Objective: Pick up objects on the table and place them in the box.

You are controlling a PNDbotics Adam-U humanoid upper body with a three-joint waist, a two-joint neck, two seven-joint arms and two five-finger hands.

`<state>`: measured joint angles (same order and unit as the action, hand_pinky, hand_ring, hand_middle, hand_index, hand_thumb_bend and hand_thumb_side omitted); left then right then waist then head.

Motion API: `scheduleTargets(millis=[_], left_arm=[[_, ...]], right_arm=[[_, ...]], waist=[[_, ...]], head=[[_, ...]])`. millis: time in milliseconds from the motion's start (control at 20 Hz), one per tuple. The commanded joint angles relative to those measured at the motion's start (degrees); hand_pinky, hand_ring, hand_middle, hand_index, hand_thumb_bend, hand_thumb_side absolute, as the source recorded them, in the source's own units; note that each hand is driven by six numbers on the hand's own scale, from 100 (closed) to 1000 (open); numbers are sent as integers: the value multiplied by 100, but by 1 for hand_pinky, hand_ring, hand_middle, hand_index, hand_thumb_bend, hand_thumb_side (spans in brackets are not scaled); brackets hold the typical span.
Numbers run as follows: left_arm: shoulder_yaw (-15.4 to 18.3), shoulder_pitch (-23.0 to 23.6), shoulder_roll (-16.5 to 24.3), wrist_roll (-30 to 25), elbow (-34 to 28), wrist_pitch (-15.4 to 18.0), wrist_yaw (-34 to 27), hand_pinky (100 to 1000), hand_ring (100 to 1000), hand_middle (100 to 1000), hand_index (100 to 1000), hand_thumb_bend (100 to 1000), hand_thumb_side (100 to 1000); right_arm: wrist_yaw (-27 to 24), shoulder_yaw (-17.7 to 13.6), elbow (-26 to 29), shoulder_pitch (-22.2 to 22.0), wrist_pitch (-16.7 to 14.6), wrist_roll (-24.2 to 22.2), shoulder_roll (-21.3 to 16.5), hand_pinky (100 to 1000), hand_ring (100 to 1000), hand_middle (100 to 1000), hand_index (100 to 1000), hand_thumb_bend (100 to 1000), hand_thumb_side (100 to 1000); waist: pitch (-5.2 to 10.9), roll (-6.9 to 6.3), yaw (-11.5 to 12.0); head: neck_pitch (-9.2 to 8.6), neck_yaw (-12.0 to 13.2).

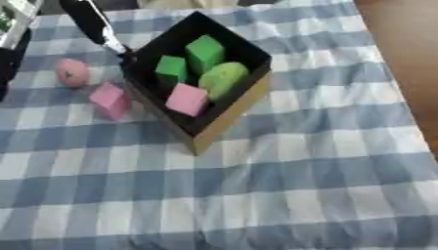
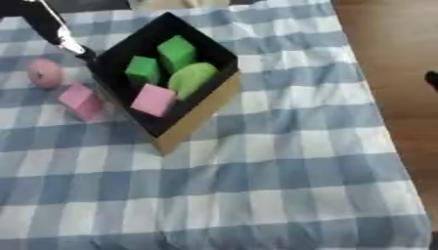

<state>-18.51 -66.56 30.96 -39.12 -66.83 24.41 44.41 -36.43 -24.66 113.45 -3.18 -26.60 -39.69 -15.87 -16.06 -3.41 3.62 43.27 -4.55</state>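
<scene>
Black-lined cardboard box [image 1: 224,119] set cornerwise on the checked worktop [image 1: 299,185]; already holding two green blocks [image 1: 204,52], a green rounded piece [image 1: 222,79] and a pink cube [image 1: 186,99].

Still out on the cloth: pink block [image 1: 109,100] just beside the box's left wall; pink ball [image 1: 73,72] a little further left and away.

Left arm [image 1: 90,22] entering from upper left, ending at the box's far-left corner; hand itself not made out, fingers open or closed: cannot tell.

Both leftovers lying left of and nearer than that arm's tip. Pink block upright, slightly tilted.

Right hand: only a dark sliver [image 2: 432,80] at the right edge, well apart. Left arm judged the nearer one.
</scene>
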Motion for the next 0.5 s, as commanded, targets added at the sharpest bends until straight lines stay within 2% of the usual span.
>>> scheduleTargets(millis=[50, 500], left_arm=[[-13, 26, 491, -729, -264, 639, -183, 910, 944, 849, 923, 769, 380], [-134, 276, 843, -941, -267, 634, -208, 909, 946, 857, 927, 798, 371]], right_arm=[[-2, -42, 114, -18, -99, -47, -126, 973, 1000, 456, 1000, 100, 523], [23, -45, 114, -30, -169, -76, -76, 974, 1000, 453, 1000, 100, 523]], waist=[[183, -34, 20], [126, 16, 26]], head=[[-12, -35], [-67, -84]])
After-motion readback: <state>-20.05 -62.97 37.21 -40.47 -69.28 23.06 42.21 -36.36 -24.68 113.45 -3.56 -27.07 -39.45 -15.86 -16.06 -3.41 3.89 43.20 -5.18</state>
